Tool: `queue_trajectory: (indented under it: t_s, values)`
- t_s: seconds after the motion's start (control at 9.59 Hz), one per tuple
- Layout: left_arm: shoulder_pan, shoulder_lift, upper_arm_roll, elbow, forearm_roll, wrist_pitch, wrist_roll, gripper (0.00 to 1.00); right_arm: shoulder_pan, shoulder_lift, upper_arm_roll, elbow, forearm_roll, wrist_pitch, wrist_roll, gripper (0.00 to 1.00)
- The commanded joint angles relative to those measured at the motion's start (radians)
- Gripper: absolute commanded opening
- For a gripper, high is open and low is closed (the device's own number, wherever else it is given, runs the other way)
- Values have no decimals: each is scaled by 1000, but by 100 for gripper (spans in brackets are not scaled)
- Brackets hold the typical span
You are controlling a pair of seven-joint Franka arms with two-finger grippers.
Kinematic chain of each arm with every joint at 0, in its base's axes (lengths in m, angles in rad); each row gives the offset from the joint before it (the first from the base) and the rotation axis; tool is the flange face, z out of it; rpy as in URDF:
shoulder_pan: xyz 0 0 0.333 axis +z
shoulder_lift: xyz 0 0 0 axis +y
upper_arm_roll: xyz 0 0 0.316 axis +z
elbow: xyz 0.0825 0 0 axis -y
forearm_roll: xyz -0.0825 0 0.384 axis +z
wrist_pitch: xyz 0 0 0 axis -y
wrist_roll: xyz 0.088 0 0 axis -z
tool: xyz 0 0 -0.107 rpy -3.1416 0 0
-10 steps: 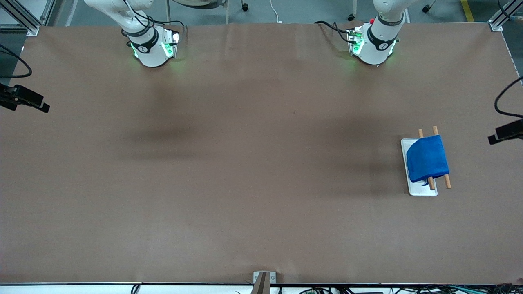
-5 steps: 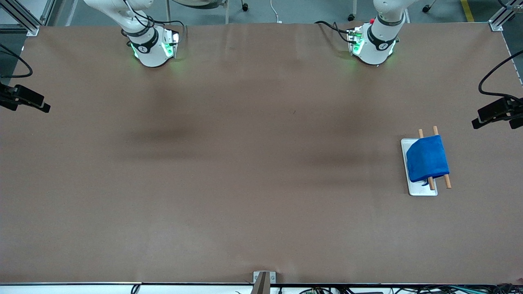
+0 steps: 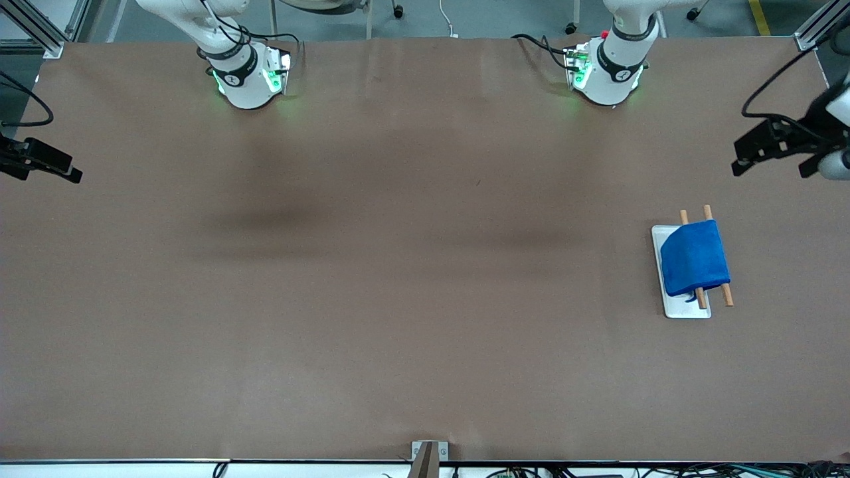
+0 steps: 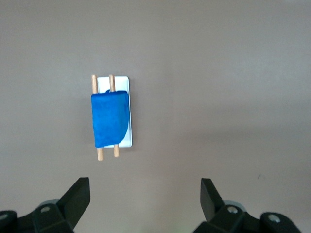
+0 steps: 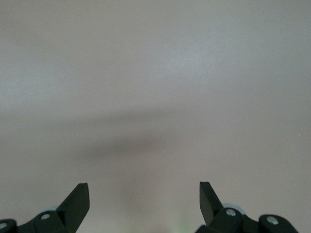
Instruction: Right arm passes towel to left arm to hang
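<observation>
**Blue towel's on the rack**

The towel (image 3: 694, 257) is bright royal blue and soft-looking, draped over two wooden rods (image 3: 716, 255) on a white base (image 3: 686, 309) toward the left arm's end of the table. One corner curves rounded, and a small loop (image 3: 696, 298) pokes out at its nearer edge.

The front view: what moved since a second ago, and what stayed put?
The left gripper moved, high over the left arm's end of the table: it slid in from the edge of the view and toward the bases, open and holding nothing. The right gripper stayed where it was, open. The towel stayed draped on its rack.
</observation>
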Motion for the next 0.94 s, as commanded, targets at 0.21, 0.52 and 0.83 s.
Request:
queue_trajectory:
  t_s: [0.21, 0.52, 0.83]
  values:
    - [-52, -158, 59, -246, -9, 48, -6, 100, -4, -15, 4, -8, -6, 1, -1, 100]
    - [-51, -137, 64, -198, -9, 44, 18, 100, -3, -15, 4, -8, -6, 1, -1, 100]
    - [-42, -111, 65, -180, -10, 30, 18, 100, -4, -15, 4, -8, -4, 1, -1, 100]
